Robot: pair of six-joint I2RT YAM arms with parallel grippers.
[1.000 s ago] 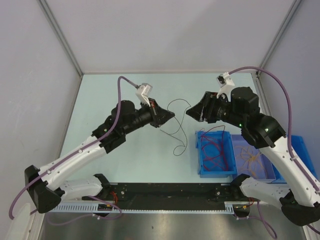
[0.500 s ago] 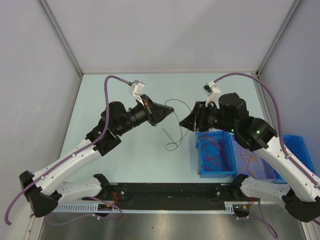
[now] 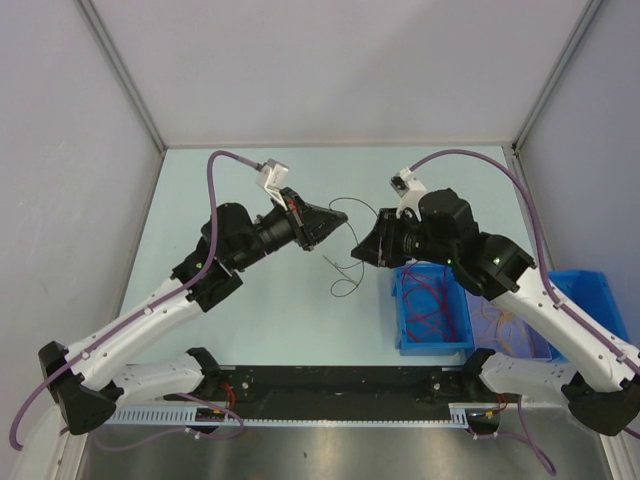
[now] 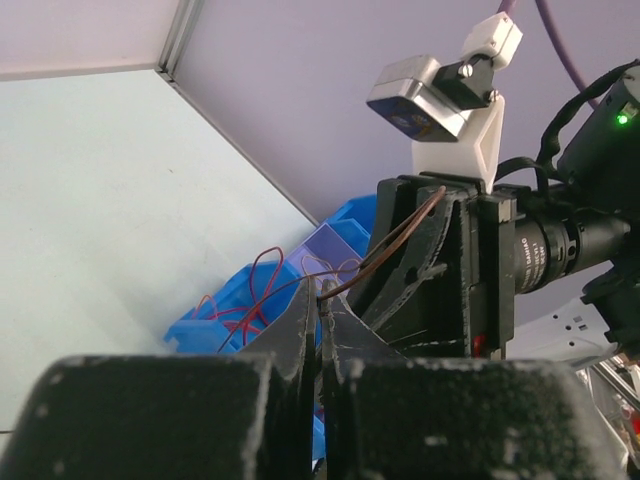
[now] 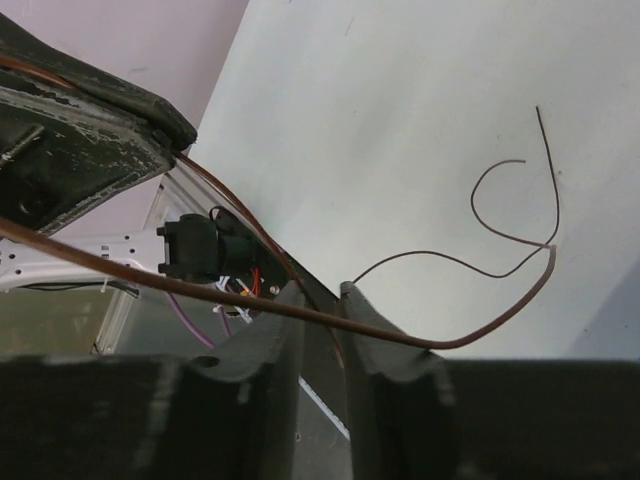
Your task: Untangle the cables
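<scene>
The left pincer (image 4: pixel 320 298) is clamped on a thin brown cable (image 5: pixel 100 262) held above the middle of the pale green worktop (image 3: pixel 200 190). The cable crosses the right pincer (image 5: pixel 322 295), whose fingers stand slightly apart. Thin red cables (image 3: pixel 432 300) lie in the blue plastic bin (image 3: pixel 404 335) at near right.

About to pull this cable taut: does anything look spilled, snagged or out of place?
Nothing stands out. The brown cable runs from the shut left gripper across the open right gripper, its free end hanging loose. Red cables lie inside the blue bin.

Thin brown cable (image 5: pixel 150 272) shows a smooth, glossy plastic sheath; right gripper (image 5: pixel 320 292) fingers (image 5: pixel 262 345) look matt, grainy black plastic; rectangular blue plastic bin (image 3: pixel 404 322) shines.
</scene>
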